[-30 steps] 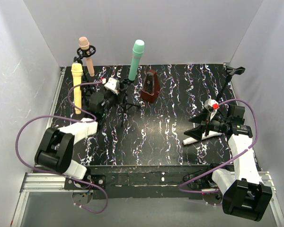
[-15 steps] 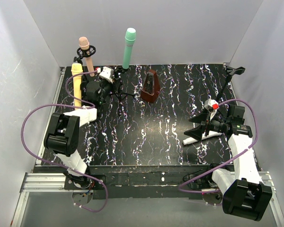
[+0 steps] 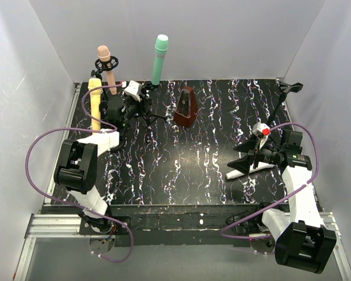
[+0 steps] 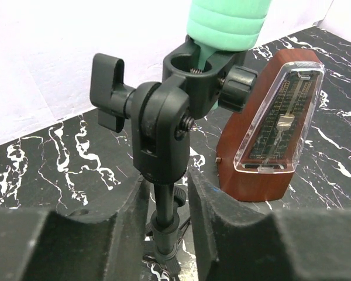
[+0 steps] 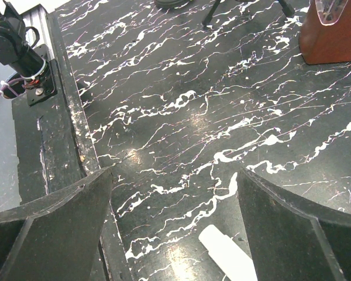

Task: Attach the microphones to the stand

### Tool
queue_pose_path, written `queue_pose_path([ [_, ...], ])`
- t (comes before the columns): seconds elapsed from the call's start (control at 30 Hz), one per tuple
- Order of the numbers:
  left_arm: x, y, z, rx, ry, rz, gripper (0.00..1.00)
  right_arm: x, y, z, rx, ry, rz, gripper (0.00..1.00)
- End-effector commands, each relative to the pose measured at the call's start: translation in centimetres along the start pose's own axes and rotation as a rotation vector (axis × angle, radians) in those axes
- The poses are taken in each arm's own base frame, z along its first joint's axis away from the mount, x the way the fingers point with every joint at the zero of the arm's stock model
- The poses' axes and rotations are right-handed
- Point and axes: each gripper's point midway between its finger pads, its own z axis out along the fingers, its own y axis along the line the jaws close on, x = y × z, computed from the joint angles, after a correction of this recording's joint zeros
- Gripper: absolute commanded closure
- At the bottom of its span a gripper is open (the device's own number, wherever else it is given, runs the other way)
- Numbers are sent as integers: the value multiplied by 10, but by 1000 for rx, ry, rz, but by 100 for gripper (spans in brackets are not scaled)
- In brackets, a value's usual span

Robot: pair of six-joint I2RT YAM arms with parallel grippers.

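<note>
— Where is the top camera looking from?
— It is looking down from above and behind the arm bases, taking in the whole table (image 3: 193,175).
— And the wrist cameras?
— The left one is peering close past its own fingers (image 4: 234,234) at a stand clamp (image 4: 164,123). The right one is hovering well above, facing the tabletop. All three are catching the brown metronome (image 3: 185,108).

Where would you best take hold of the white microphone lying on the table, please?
Grip the white microphone across its shaft, coming straight down from above with the right gripper: it lies flat on the table, so only its sides are free, and those open jaws hang over it.
</note>
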Motion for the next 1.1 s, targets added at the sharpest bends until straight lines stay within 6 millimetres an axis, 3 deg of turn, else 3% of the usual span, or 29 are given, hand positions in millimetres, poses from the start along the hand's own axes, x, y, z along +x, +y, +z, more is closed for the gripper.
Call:
queue_pose_path([
  [0.0, -36, -4, -5, 16, -58, 15, 65, -5, 0, -2, 5, -7, -28, 7],
  [0.13, -45, -5, -12, 5, -82, 21, 47, -5, 0, -2, 7, -7, -31, 7],
  [0.57, -63, -17, -52, -9, -78, -42, 6, -5, 1, -2, 8, -6, -31, 7],
  [0.67, -68, -22, -66, -12, -74, -48, 2, -6, 1, -2, 9, -7, -36, 7],
  [1.07, -92, -59, -129, 78, -32, -77, 2, -5, 2, -3, 14, -7, -40, 7],
])
